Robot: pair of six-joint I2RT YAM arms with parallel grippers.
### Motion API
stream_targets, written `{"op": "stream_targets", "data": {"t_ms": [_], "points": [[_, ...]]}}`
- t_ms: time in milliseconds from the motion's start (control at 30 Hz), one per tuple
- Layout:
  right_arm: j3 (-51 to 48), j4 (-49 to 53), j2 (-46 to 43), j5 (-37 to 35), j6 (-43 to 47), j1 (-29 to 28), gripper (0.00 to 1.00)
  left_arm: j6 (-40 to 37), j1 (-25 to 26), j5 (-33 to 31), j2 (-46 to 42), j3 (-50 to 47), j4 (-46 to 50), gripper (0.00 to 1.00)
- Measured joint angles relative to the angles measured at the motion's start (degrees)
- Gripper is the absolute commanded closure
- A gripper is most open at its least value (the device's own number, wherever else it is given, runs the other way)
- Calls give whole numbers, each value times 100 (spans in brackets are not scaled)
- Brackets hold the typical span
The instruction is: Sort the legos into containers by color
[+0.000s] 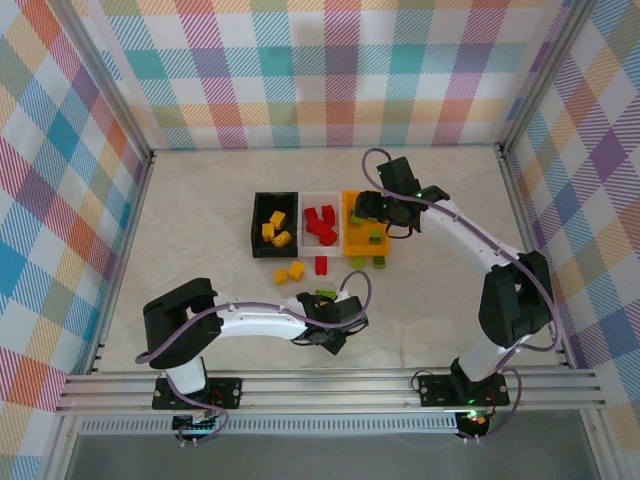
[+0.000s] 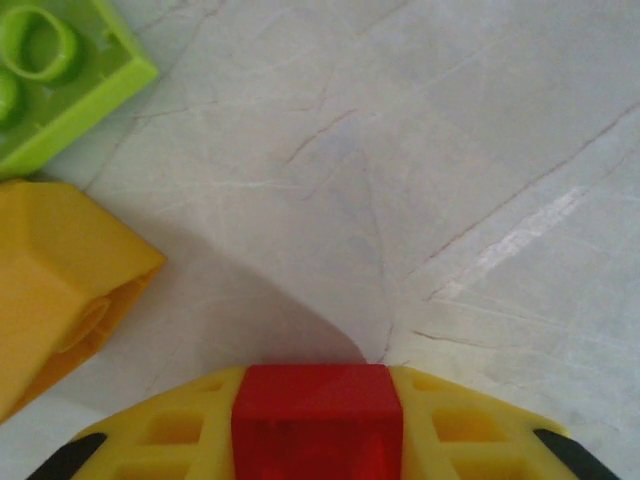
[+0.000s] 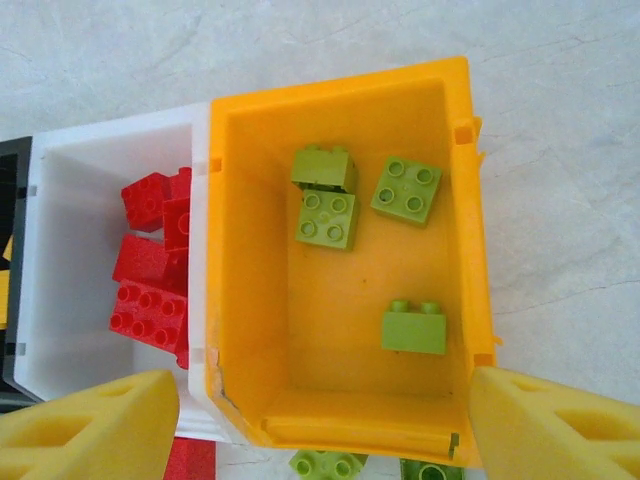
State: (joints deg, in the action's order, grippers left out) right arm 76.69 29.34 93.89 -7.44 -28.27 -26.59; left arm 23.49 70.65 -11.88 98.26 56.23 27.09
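Red lego (image 2: 315,400) sits clamped between your left gripper's (image 2: 318,445) yellow fingers (image 2: 455,420) at the bottom centre of the left wrist view — a yellow brick (image 2: 60,280) and a lime brick (image 2: 60,80) lie at its left edge. Your right gripper (image 3: 320,425) hangs spread wide over the orange-yellow bin (image 3: 245,250) — lime legos (image 3: 413,325) inside.

Pastel plaid walls (image 1: 340,70) enclose three sides of a pale, marble-veined counter (image 1: 200,210), evenly lit, with silver metal rails (image 1: 330,390) running along its near edge.
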Motion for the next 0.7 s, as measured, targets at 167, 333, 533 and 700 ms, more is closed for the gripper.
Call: {"op": "stream_targets", "data": {"t_ms": [167,333,533,700], "points": [[-354,-107,-275,85,-129,0,24,-46,-315,-264,-636,0,92,74],[-887,-181,-540,262,-282,0,24,-238,-1617,-365,-1248,546,98,74],[-1366,-310,-713,459,-433,0,25,-492,-2802,-293,-409,2100,-129,75],[-1755,-398,-1003,584,-452,-114,25,-529,-3178,-125,885,3254,-114,74]]}}
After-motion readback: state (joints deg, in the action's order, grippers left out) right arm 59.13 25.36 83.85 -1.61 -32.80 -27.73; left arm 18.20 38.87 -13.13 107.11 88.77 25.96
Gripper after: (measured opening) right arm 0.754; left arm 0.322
